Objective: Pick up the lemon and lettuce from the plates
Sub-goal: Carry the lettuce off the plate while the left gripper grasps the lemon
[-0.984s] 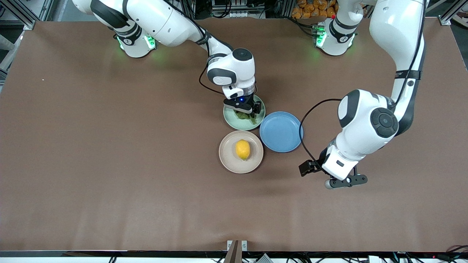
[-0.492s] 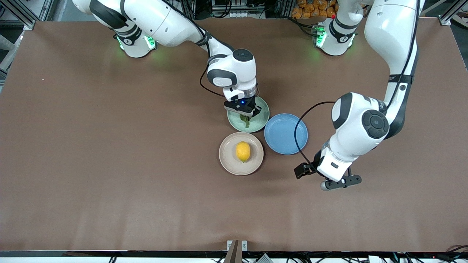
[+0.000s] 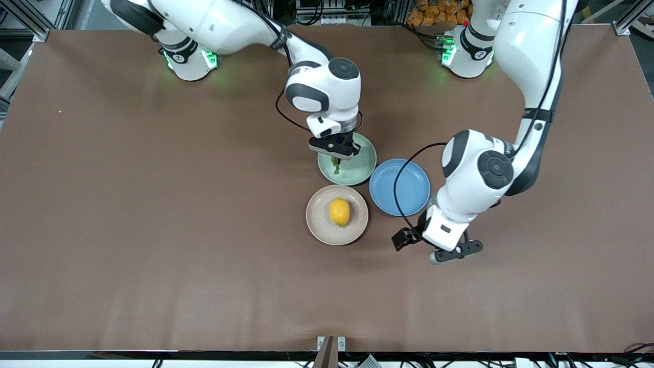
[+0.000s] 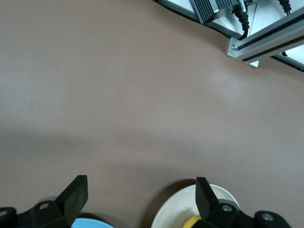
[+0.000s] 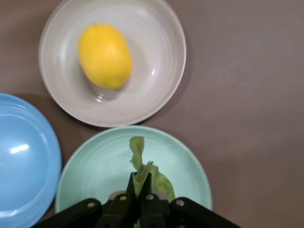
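- The lettuce (image 5: 142, 173), a crinkled green leaf with ruffled edges, was pinched between the fingers of my right gripper (image 3: 335, 151), which had closed tight on it.
- It hung as a narrow, folded strip below my fingertips, over the pale mint green round plate (image 3: 357, 174); I could not tell whether its free end touched the plate.
- Its long axis ran from my fingers toward the beige-cream plate (image 3: 319, 225), the loose tip pointing that way.
- The lemon (image 3: 339, 211), a small oval bright yellow fruit with a dimpled skin, lay in the middle of that beige-cream round plate, nearer to the front camera than the mint plate.
- Its long axis ran roughly from the robots' bases toward the front camera.
- It lay apart from both my grippers, between them.
- The round blue plate (image 3: 403, 199) sat just beside the other two, toward my left arm's end of the table.
- My left gripper (image 3: 454, 252) hovered over bare brown table (image 3: 153, 230) near the blue plate, fingers (image 4: 73, 194) spread wide, holding nothing.
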